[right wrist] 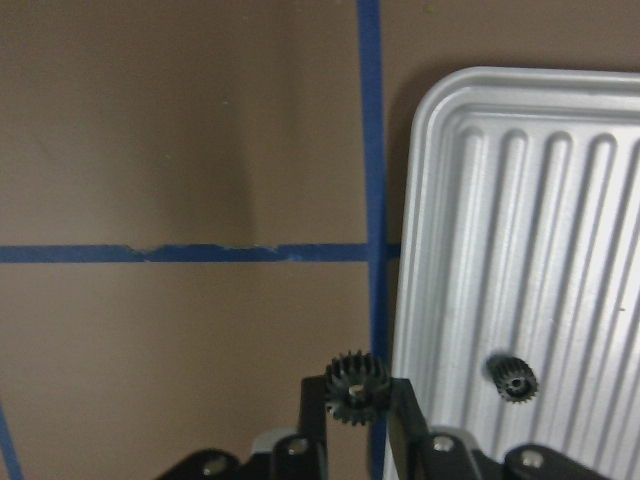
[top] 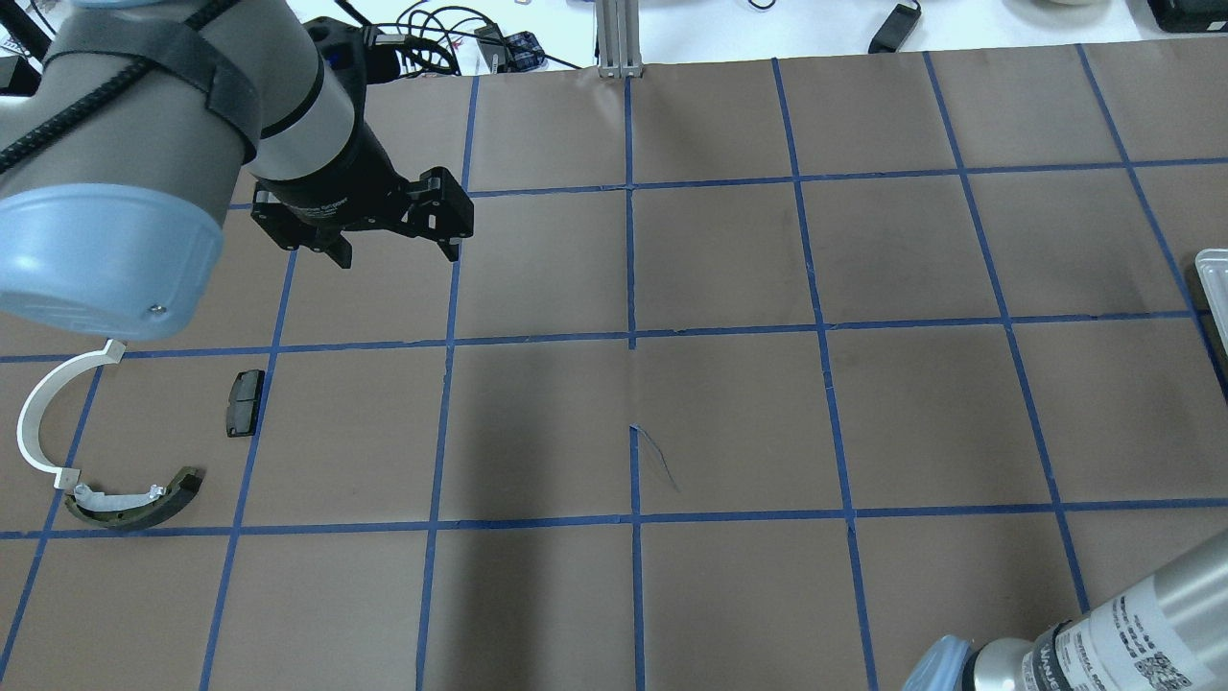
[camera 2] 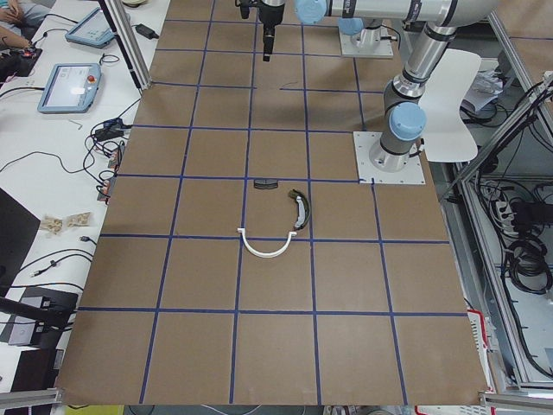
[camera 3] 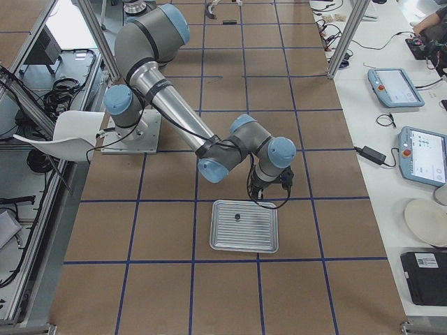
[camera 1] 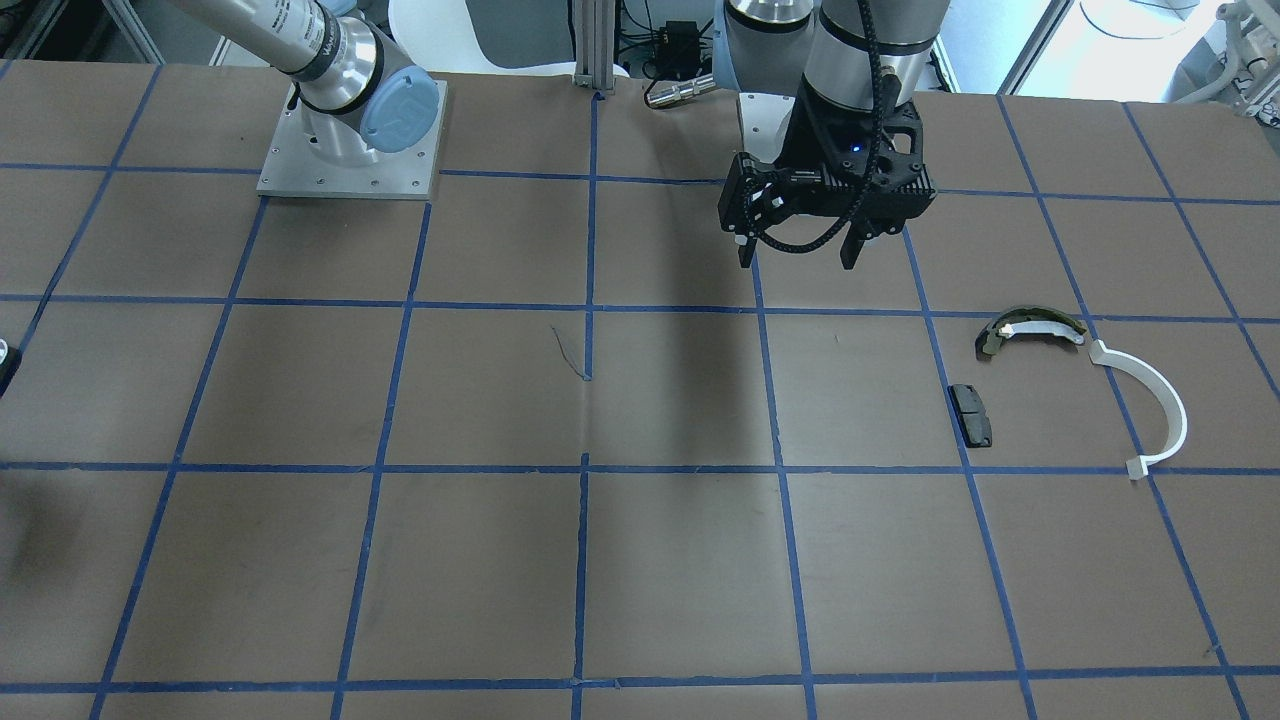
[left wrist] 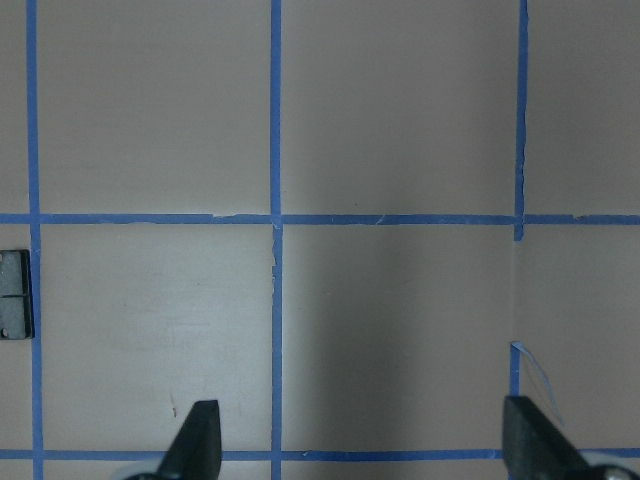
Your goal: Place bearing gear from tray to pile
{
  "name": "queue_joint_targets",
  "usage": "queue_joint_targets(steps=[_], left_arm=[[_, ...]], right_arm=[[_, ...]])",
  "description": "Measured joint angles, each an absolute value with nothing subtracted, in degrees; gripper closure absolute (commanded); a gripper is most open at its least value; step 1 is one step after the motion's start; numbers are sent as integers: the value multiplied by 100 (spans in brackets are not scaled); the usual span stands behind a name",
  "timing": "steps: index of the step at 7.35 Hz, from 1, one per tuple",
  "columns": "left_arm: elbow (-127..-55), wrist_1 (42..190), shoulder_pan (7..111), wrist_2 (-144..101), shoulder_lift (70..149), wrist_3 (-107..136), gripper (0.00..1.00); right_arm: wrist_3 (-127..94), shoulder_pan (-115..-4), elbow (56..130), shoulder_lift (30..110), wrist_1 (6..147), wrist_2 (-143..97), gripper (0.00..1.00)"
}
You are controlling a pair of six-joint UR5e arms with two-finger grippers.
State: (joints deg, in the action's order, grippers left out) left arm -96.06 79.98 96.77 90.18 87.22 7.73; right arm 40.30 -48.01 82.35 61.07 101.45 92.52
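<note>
One bearing gear [right wrist: 356, 385] in right hand [right wrist: 357, 398] shows only wrist-side.

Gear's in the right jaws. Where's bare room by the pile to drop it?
Free: the pocket ringed by the white half-ring, olive shoe and black pad; also the taped cells past the pad, away from the half-ring. Crowded: where the half-ring's end meets the shoe.
</note>
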Motion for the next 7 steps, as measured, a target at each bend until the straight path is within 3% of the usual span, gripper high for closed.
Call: queue_joint_targets(steps=[7], left_arm=[[-9606, 8001, 9677, 9017, 8719, 773, 0]], right_arm=[[839, -7025, 9345, 7229, 9893, 8552, 100]])
